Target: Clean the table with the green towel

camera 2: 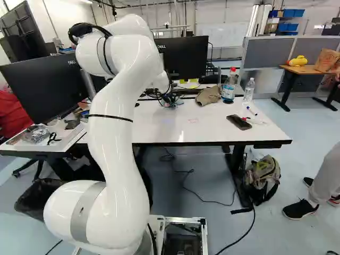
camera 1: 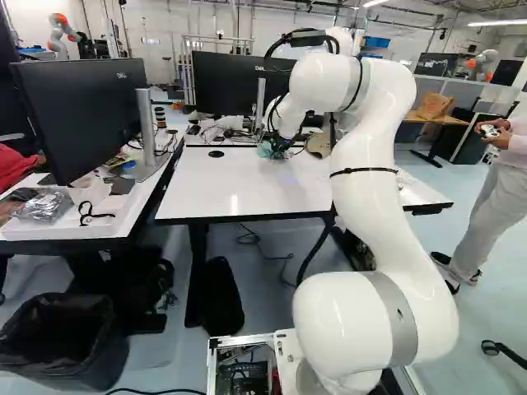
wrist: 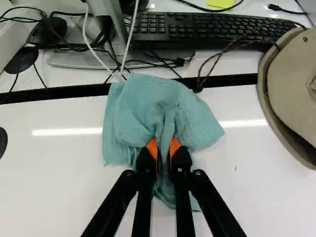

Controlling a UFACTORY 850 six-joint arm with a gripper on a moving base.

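At the table's far side in the left base view is my gripper [camera 1: 282, 148], down at the green towel [camera 1: 264, 151]. In the wrist view the gripper [wrist: 164, 148] is shut on a bunched fold of the towel [wrist: 160, 106], its orange pads pressing from two sides. The cloth spreads ahead of the fingers and trails under them, its far edge over the black strip at the table's rear edge. The white table [camera 2: 212, 133] shows a faint reddish mark in the right base view.
A cap [wrist: 291, 89] lies beside the towel. Beyond the black strip are a keyboard [wrist: 197, 27], cables and a monitor stand. Two bottles [camera 2: 229, 86], a dark phone-like object [camera 2: 239, 122] and pens lie farther right. Another desk with a monitor [camera 1: 82, 107] stands left.
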